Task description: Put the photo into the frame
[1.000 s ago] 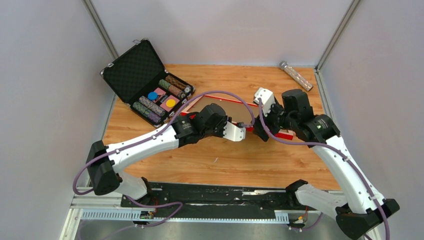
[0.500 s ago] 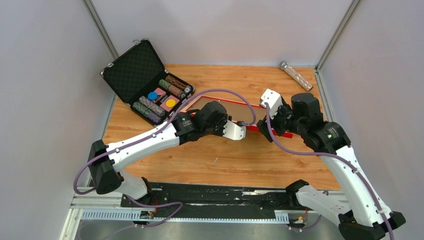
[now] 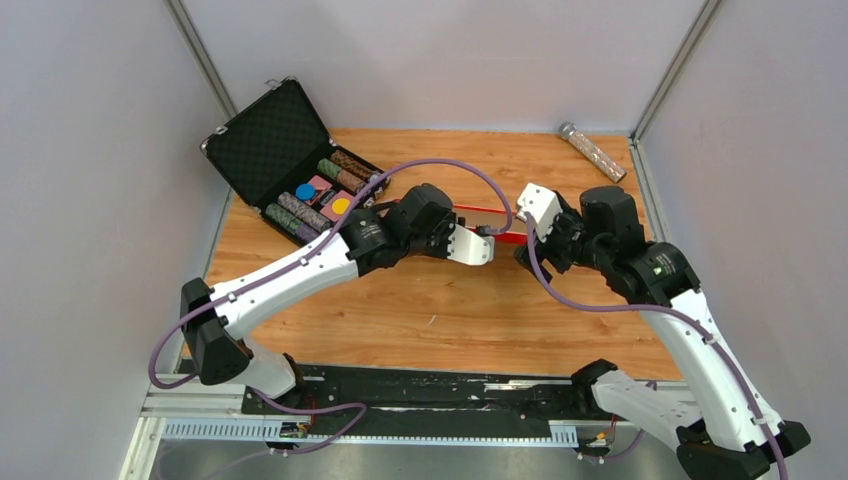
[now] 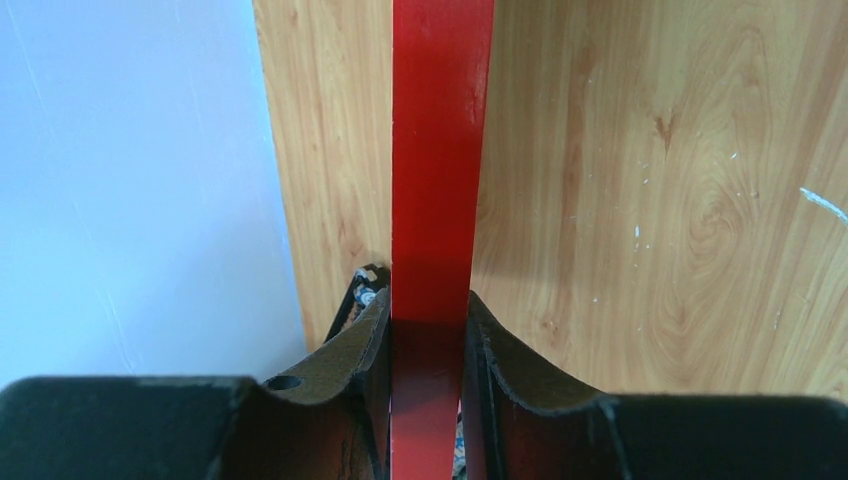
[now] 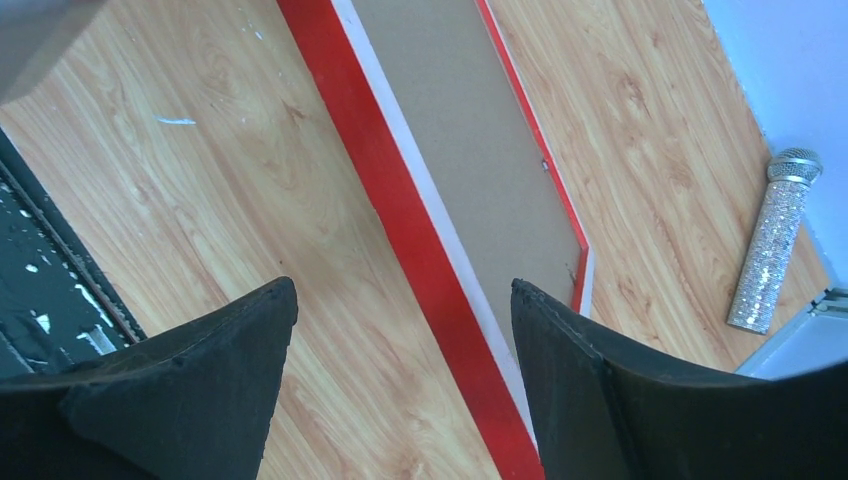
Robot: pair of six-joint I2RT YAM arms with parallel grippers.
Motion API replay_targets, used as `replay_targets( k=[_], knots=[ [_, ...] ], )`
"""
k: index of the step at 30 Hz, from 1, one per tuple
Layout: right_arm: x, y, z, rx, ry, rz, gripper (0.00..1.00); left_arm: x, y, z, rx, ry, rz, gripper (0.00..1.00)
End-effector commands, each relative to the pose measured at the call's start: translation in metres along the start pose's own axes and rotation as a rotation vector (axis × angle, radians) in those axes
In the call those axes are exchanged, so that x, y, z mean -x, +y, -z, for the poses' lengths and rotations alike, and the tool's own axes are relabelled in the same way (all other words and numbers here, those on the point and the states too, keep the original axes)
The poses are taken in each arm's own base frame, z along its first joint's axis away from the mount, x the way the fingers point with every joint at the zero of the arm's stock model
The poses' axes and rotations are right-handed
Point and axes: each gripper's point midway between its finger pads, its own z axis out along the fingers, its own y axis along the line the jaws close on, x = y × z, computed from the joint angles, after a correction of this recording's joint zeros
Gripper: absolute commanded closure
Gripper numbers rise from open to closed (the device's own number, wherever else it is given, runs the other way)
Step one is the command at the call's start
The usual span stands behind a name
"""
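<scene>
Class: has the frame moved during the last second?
Yes. Held by the left gripper, the frame has moved up a little: less of its brown back now shows from above.

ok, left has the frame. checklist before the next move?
1. Left end effector grip on frame: ok, shut on the red edge.
2. Right end effector free: ok, open, nothing held, hovering over the frame.
3. Frame opening free for the photo: not ok, a brown board fills it.
4. Photo located: cannot tell, it is not in any view.
5. Frame flat on table: not ok, it looks tipped up, near edge-on to the top camera.
</scene>
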Motion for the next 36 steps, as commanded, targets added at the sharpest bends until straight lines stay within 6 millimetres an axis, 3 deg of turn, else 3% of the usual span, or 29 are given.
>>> replay_targets(
  k=[1,13,24,36],
  knots=[
    [0.008,-0.015,-0.001,-0.050,-0.010,0.068,0.20,0.018,0.026,0.017,0.061,-0.068,0.015,1.00],
    [0.004,-0.020,-0.015,-0.066,-0.023,0.152,0.21,0.023,0.025,0.025,-0.003,-0.099,0.032,1.00],
    [0.019,-0.032,-0.029,-0.084,-0.064,0.237,0.23,0.032,0.027,0.036,-0.048,-0.127,0.028,1.00],
    [0.021,-0.030,-0.046,-0.033,-0.045,0.270,0.31,0.033,0.029,0.042,-0.053,-0.135,0.024,1.00]
  ],
)
